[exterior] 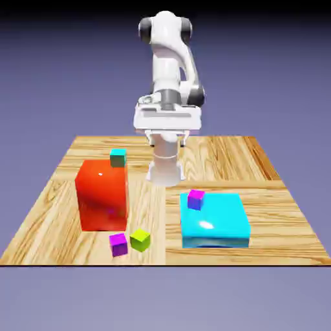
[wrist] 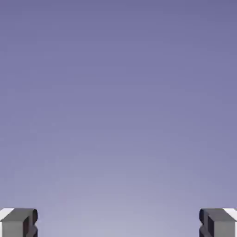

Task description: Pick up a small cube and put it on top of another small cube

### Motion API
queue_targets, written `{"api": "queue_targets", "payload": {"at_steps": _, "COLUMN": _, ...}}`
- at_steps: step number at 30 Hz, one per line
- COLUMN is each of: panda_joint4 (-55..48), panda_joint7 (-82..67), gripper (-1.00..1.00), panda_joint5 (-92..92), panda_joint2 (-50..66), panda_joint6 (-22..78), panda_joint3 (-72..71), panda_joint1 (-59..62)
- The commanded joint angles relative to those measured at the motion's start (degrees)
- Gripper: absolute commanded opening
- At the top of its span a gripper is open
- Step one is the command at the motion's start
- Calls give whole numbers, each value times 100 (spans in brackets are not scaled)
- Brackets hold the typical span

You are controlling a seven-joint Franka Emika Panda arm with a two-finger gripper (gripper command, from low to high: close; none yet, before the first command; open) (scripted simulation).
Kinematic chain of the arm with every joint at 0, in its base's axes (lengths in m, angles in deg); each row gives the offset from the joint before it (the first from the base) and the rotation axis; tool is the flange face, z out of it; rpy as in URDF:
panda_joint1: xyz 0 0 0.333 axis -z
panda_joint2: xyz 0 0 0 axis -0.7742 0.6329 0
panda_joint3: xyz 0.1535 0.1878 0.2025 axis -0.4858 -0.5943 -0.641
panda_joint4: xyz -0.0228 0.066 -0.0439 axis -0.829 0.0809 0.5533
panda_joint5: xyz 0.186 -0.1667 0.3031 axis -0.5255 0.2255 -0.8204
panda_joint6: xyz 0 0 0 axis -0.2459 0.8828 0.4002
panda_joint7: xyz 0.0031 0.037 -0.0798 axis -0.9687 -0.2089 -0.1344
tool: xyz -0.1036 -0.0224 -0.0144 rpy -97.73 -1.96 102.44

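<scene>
Before the red block (exterior: 103, 197) lay the lime cube (exterior: 140, 240) and the pink-violet cube (exterior: 119, 245) — the tool (exterior: 167, 141) was released, fingers apart.

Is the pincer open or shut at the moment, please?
The pincer is open: in the hand view its two finger tips stand wide apart at the bottom corners, with only plain backdrop between them.

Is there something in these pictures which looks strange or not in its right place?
Nothing looks damaged. Slightly odd: a teal cube appears at the upper edge of the red block; whether it rests there or stands behind, I cannot tell.
</scene>
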Motion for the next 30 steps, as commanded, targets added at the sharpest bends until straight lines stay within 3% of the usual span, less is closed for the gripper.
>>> {"api": "queue_targets", "payload": {"at_steps": 1, "panda_joint4": -122, "panda_joint7": 77, "gripper": 0, "panda_joint5": -33, "panda_joint2": 208, "panda_joint6": 158, "panda_joint3": -3, "panda_joint1": 58}}
{"api": "queue_targets", "payload": {"at_steps": 24, "panda_joint4": -2897, "panda_joint7": 1819, "gripper": 0, "panda_joint5": -790, "panda_joint2": 4922, "panda_joint6": 3730, "panda_joint3": -72, "panda_joint1": 1368}}
{"api": "queue_targets", "payload": {"at_steps": 30, "panda_joint4": -2812, "panda_joint7": 1719, "gripper": 0, "panda_joint5": -914, "panda_joint2": 5760, "panda_joint6": 2807, "panda_joint3": -160, "panda_joint1": 1365}}
